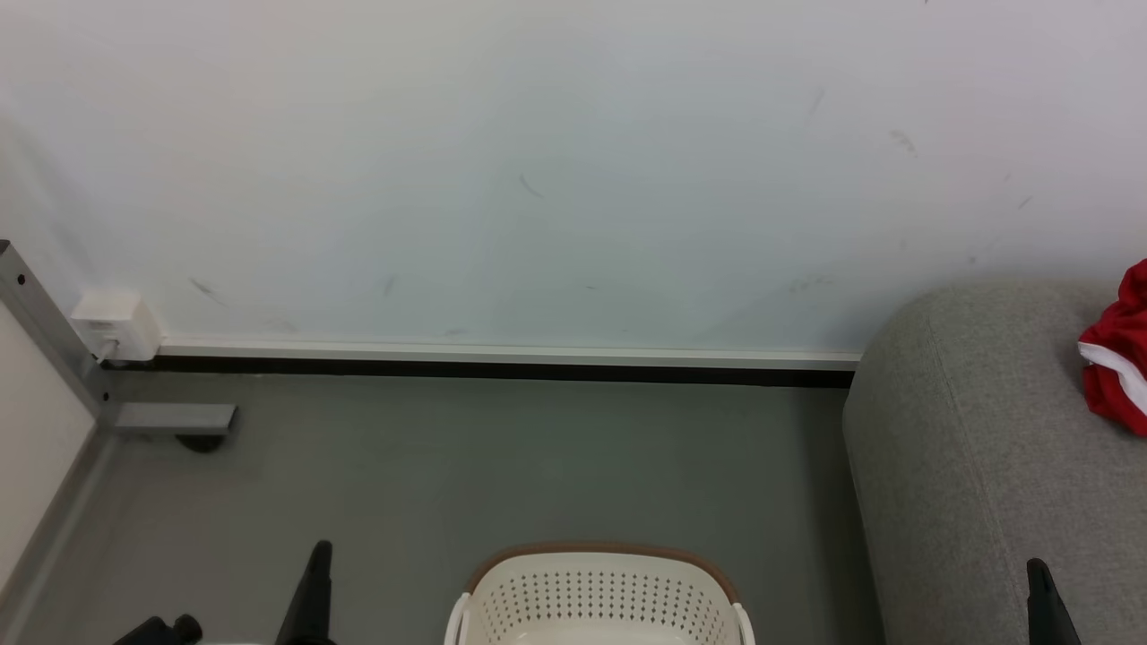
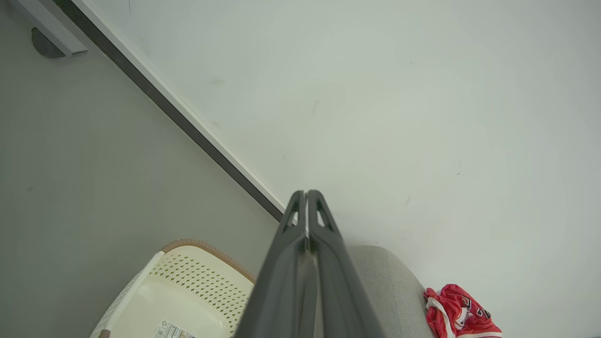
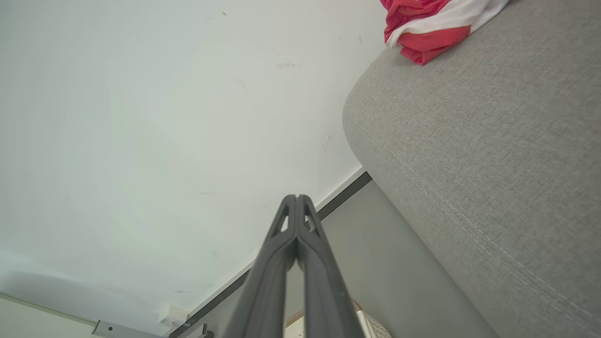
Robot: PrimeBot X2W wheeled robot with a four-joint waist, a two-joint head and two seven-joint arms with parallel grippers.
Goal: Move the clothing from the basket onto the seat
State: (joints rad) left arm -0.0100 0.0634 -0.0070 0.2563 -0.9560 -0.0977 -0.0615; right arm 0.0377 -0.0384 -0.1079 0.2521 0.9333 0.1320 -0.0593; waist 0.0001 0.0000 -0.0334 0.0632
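Closest in, the left gripper (image 2: 306, 193) and right gripper (image 3: 296, 197) both hang clenched on nothing, to either side of the oval cream perforated plastic basket (image 1: 599, 596), whose visible floor looks bare. Farther right, the bright red-and-white fabric clothing (image 1: 1118, 372) lies on the large light grey woven sofa seat (image 1: 968, 466), up by the pale scuffed wall (image 1: 538, 179). Best, I judge, to check the basket's hidden near part first; if a garment remains, spread the fingers before descending and pinch a top fold.
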